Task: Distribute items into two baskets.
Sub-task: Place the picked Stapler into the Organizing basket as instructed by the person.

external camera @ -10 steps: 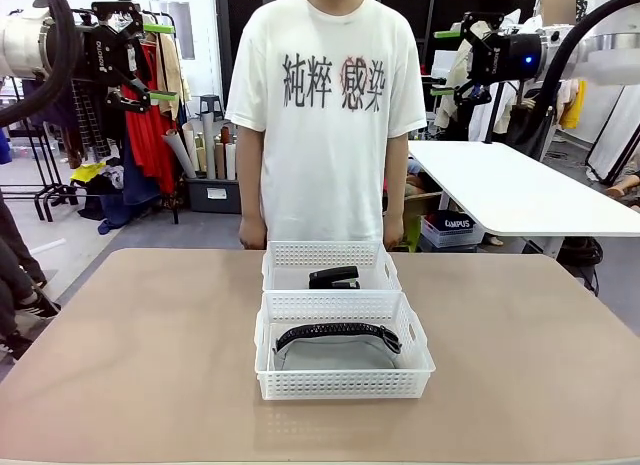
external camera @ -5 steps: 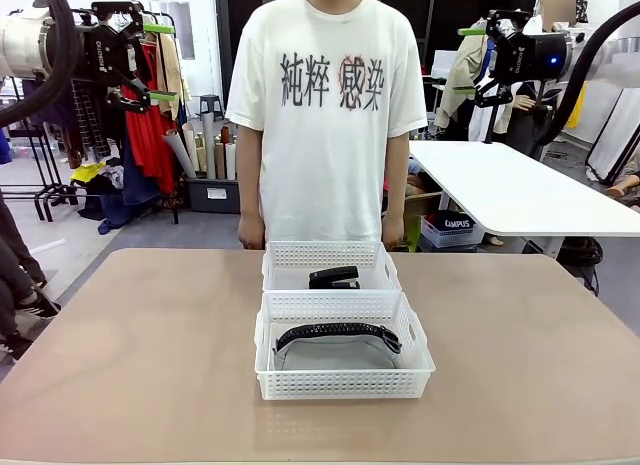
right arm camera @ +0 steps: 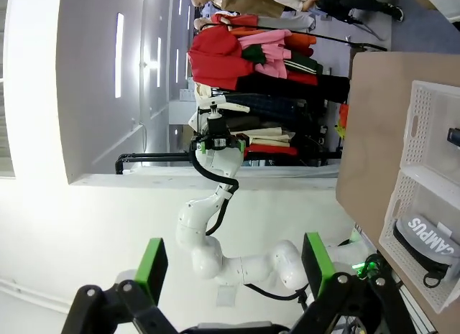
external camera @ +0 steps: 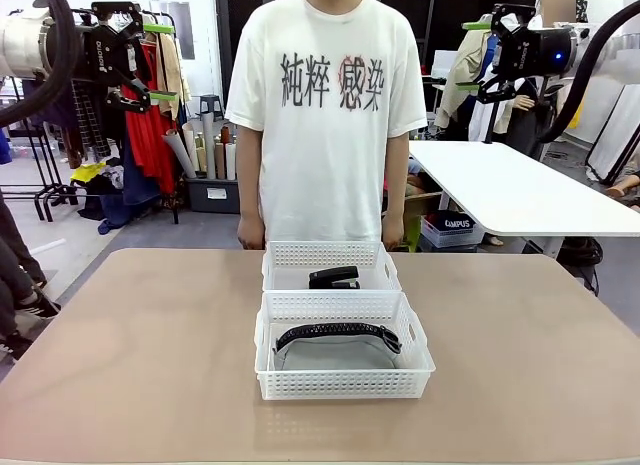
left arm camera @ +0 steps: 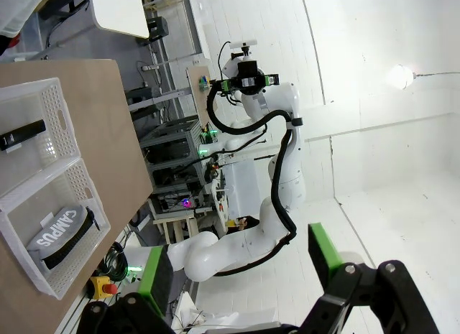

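- As the pouch (external camera: pixel 336 337) lies already in the near basket (external camera: pixel 344 384) and the stapler (external camera: pixel 334 277) in the far basket (external camera: pixel 330 253), the sorting looks finished, so I judge the step in hand is to park the arms
- The left gripper (external camera: pixel 150 60) is high above the table with fingers spread apart and nothing between them
- The right gripper (external camera: pixel 473 55) is also raised, fingers apart and empty
- Both baskets are far below the fingertips, well apart from them
- To do it well, hold the arms high and away from the person (external camera: pixel 328 105), and do not close the fingers
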You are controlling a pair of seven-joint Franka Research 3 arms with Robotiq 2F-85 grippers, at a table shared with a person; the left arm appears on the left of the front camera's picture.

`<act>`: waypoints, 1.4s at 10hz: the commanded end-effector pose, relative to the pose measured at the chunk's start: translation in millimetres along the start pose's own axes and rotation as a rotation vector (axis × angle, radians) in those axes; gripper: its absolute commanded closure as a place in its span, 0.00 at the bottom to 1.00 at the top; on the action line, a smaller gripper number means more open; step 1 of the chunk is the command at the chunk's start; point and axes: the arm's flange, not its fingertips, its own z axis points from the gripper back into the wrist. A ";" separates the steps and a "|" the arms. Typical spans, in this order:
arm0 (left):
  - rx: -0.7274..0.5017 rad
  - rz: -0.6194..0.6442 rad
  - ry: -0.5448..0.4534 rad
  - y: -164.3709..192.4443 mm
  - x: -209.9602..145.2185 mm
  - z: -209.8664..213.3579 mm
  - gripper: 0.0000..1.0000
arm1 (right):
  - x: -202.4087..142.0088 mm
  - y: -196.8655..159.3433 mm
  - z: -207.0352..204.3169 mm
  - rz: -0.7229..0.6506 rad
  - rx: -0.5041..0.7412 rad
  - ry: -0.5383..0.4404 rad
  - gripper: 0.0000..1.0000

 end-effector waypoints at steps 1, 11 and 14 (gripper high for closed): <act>-0.001 -0.001 0.000 -1.0 -1.2 0.5 0.00 | 1.0 -1.8 0.6 -0.012 -0.001 -0.010 0.00; -0.001 -0.001 0.000 -1.0 -1.2 0.5 0.00 | 1.0 -1.8 0.6 -0.012 -0.001 -0.010 0.00; -0.001 -0.001 0.000 -1.0 -1.2 0.5 0.00 | 1.0 -1.8 0.6 -0.012 -0.001 -0.010 0.00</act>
